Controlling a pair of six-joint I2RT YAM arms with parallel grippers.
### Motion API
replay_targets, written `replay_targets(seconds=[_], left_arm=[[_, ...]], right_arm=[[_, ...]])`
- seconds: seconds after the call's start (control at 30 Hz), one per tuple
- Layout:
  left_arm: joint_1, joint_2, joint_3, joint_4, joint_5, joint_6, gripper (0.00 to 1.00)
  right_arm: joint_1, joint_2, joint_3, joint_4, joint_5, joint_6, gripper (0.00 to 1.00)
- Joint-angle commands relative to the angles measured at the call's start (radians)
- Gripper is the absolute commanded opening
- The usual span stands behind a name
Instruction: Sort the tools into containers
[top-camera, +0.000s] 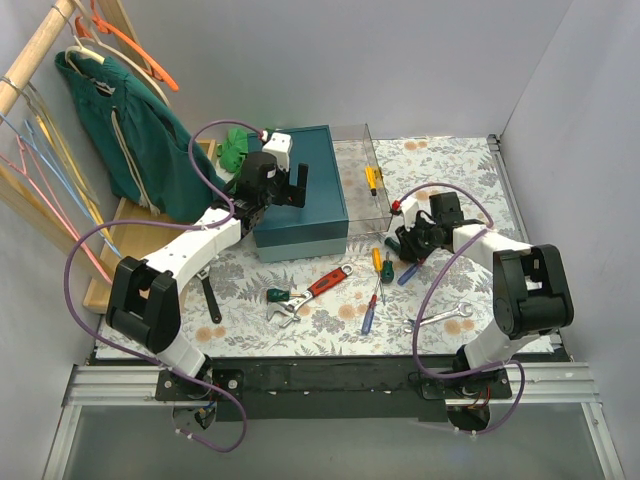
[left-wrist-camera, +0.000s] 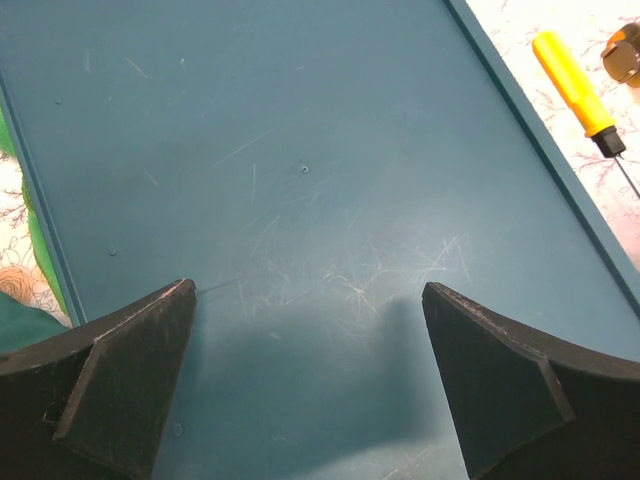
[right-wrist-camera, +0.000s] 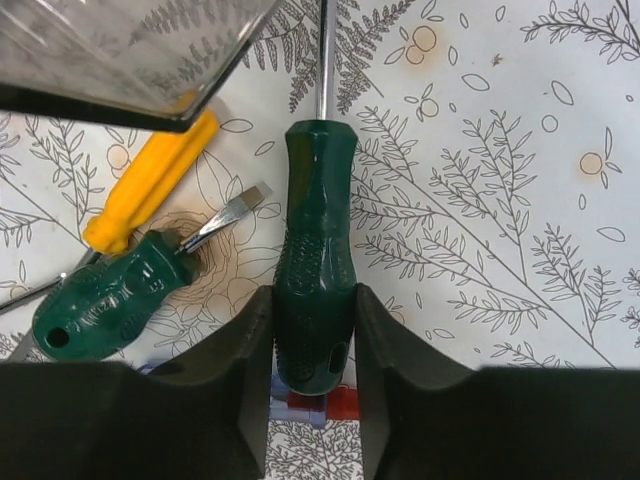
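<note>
My right gripper (right-wrist-camera: 313, 298) is shut on the handle of a dark green screwdriver (right-wrist-camera: 316, 230), low over the flowered tablecloth; in the top view the gripper (top-camera: 408, 243) is right of the clear box (top-camera: 362, 172). A second green screwdriver (right-wrist-camera: 105, 300) and a yellow-handled one (right-wrist-camera: 150, 180) lie just left of it. A yellow screwdriver (top-camera: 371, 180) lies inside the clear box. My left gripper (left-wrist-camera: 307, 290) is open and empty over the teal box (left-wrist-camera: 300, 170), also in the top view (top-camera: 290, 188).
On the cloth lie a red-handled adjustable wrench (top-camera: 326, 282), a green-handled tool (top-camera: 279, 296), a blue-and-red screwdriver (top-camera: 369, 314), a silver spanner (top-camera: 440, 318) and a black wrench (top-camera: 211, 298). The clear box corner (right-wrist-camera: 120, 60) overhangs the right wrist view. Hanging clothes (top-camera: 125, 130) are at the left.
</note>
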Motion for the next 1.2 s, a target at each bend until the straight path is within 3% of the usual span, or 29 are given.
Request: replay_targets(seconds=[0.0,0.07,0.1,0.2,0.4,0.5,0.63,0.8,0.93,1.1,1.17], left_arm=[[0.005,-0.005,0.007,0.006,-0.016,0.014,0.98],[0.005,-0.003,0.002,0.011,-0.016,0.013,0.98],[0.005,0.001,0.007,0.015,-0.009,0.007,0.98],[0.005,0.012,0.016,0.018,-0.001,-0.004,0.98],[0.005,0.036,0.039,0.021,0.016,-0.024,0.98],[0.005,0.040,0.047,0.021,0.022,-0.029,0.98],[0.005,0.035,0.047,0.018,0.019,-0.029,0.98],[0.005,0.017,0.027,0.026,0.005,-0.023,0.98],[0.005,0.003,0.012,0.034,-0.001,-0.018,0.98],[0.005,-0.016,0.004,0.034,-0.002,-0.009,0.98],[0.005,-0.020,0.002,0.032,-0.004,-0.006,0.98]], right_arm=[[0.002,-0.048,-0.005,-0.069,0.009,-0.027,0.22],[-0.004,-0.108,-0.014,-0.114,0.009,-0.054,0.17],[-0.027,-0.201,0.004,-0.189,0.015,-0.068,0.07],[-0.064,-0.254,0.062,-0.269,0.035,-0.021,0.01],[-0.203,-0.134,0.298,-0.392,0.047,0.261,0.01],[-0.246,-0.079,0.436,-0.397,-0.083,0.381,0.01],[-0.234,-0.033,0.635,-0.281,-0.290,0.574,0.01],[-0.186,0.073,0.762,-0.256,-0.534,0.790,0.01],[-0.062,0.130,0.815,-0.260,-0.513,0.812,0.01],[-0.027,0.203,0.835,-0.293,-0.457,0.812,0.02],[-0.016,0.220,0.845,-0.299,-0.454,0.808,0.12]])
